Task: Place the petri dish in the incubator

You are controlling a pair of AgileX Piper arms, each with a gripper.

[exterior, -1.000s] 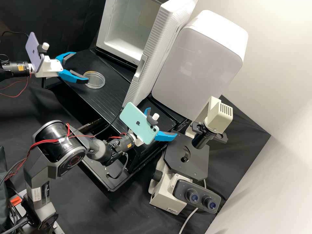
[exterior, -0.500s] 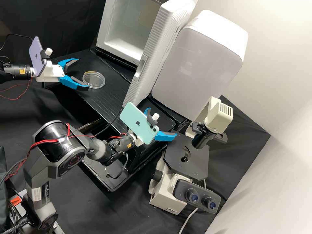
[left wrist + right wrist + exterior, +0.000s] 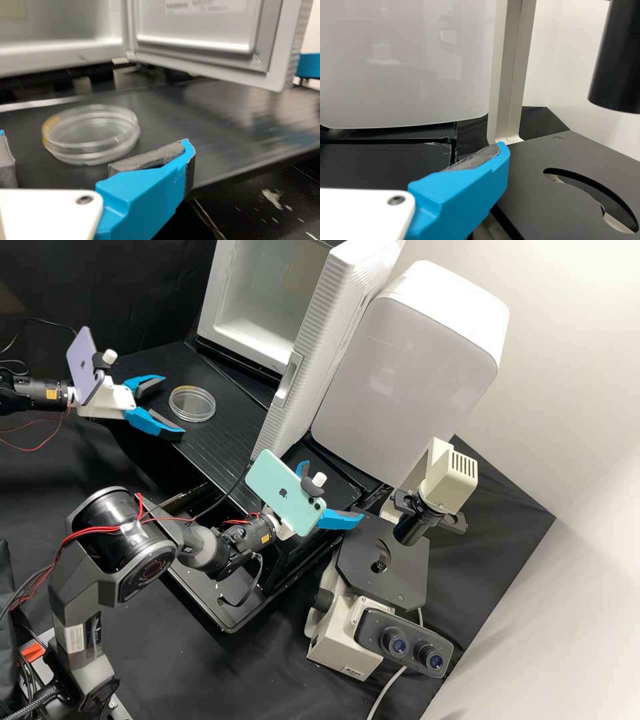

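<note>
nearest in the high view, the right hand (image 3: 331, 497) hangs beside the microscope (image 3: 373, 613), its two blue fingers apart and holding nothing. the petri dish (image 3: 192, 404) lies well apart from this hand, off behind it, with the swung-out incubator door (image 3: 313, 353) between them, so this arm looks to have no part in the coming grasp. the left hand (image 3: 165, 407) is much the nearer one. it sits low over the black worktop (image 3: 227, 440), its fingers spread wide and empty. the dish lies straight ahead of it, just beyond the fingertips and about centred on the gap between them, touched by neither. in the left wrist view the petri dish (image 3: 90, 132) rests flat on the worktop, a little ahead of the grey-padded finger (image 3: 150, 167). being round, it has no long axis to line up with, and the spread looks wider than the dish, so a straight push forward should bring a finger to each side of the rim. farther ahead of the left hand, past the dish, the incubator (image 3: 260, 300) stands with its chamber open toward the hand. the chamber floor sits a step above the worktop, so the dish would likely need a lift before it goes in.
</note>
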